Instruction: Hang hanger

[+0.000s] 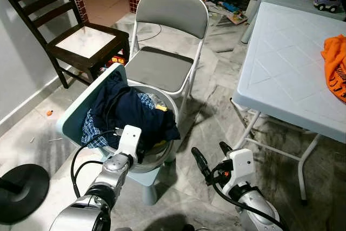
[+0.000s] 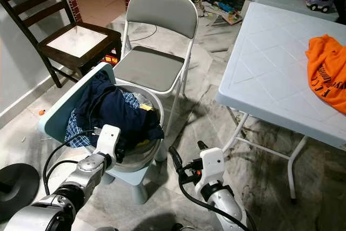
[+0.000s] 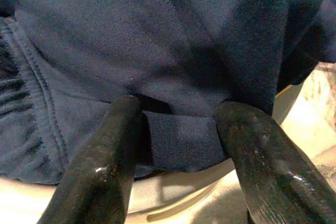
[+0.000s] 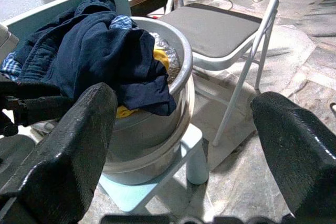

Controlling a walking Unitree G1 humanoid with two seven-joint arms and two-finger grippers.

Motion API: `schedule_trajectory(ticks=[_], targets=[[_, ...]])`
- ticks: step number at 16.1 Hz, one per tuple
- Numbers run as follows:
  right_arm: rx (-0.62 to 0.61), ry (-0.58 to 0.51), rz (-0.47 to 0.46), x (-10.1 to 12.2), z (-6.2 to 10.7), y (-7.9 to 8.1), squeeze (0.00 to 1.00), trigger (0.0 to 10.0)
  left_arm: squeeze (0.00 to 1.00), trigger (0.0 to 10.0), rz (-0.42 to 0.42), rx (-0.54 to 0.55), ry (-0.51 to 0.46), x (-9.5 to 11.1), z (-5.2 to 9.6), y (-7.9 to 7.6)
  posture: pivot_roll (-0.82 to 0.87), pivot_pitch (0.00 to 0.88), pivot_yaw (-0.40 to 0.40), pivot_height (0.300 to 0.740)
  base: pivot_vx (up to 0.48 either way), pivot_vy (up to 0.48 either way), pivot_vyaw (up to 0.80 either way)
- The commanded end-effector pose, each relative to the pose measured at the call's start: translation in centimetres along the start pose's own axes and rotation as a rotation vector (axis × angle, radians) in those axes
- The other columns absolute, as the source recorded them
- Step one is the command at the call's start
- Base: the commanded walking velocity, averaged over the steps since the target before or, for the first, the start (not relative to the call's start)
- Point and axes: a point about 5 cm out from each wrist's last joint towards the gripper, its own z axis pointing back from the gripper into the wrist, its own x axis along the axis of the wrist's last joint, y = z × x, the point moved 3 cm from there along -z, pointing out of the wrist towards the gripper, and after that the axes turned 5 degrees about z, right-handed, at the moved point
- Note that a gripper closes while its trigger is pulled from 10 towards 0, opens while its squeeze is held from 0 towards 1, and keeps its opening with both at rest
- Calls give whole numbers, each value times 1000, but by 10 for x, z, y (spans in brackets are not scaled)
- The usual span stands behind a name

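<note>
The floor (image 1: 216, 96) is grey marbled tile. On the left stands a dark wooden chair (image 1: 81, 41) with a pale seat. Next comes a grey folding chair (image 1: 165, 52) with thin white metal legs. In front of it, a small pale blue plastic stool (image 1: 146, 179) holds a round grey basin (image 4: 157, 129) full of soft, crumpled clothes (image 1: 130, 114), mostly dark blue. The left gripper (image 3: 181, 140) is at the basin's near rim, its jaws spread with dark blue cloth between them. The right gripper (image 1: 211, 158) hangs over the floor beside the stool, jaws spread wide. On the right is a white plastic worktop (image 1: 286, 63) with an orange shirt (image 1: 336, 63). I cannot pick out a hanger.
</note>
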Motion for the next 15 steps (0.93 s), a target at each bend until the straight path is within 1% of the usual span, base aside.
schedule_trajectory(ticks=[1, 2, 5, 6, 10, 12, 13, 14, 15], targets=[[6, 4, 3, 0, 2, 1, 0, 10000, 0, 0, -24, -36, 13, -2, -1, -7, 120, 113, -86, 740, 0, 0, 0], [7, 4, 0, 0, 1, 2, 0, 10000, 0, 0, -33, -52, 4, -1, -1, -9, 121, 113, -86, 740, 0, 0, 0], [6, 5, -3, 0, 1, 2, 0, 10000, 0, 0, -49, -50, -4, 0, -1, -9, 124, 114, -84, 740, 0, 0, 0], [1, 10, -16, -1, 1, 2, 0, 10000, 0, 0, -113, -35, -8, 2, -1, -6, 124, 114, -84, 740, 0, 0, 0], [-2, 19, -18, -4, 5, 2, 0, 10000, 0, 0, -145, -2, -10, 3, 0, 3, 122, 116, -80, 740, 0, 0, 0], [-3, 15, -19, -3, 4, 3, 0, 10000, 0, 0, -180, 21, -25, 7, 0, 7, 121, 116, -77, 740, 0, 0, 0], [-4, 15, -19, -3, 3, 3, 0, 10000, 0, 0, -202, 25, -43, 10, 0, 7, 121, 116, -77, 740, 0, 0, 0], [-5, 12, -20, -3, 3, 3, 0, 10000, 0, 0, -302, 33, -146, 31, -1, 5, 121, 116, -77, 740, 0, 0, 0], [-4, 12, -20, -3, 3, 3, 0, 10000, 0, 0, -348, 27, -205, 42, -1, 1, 124, 116, -77, 740, 0, 0, 0]])
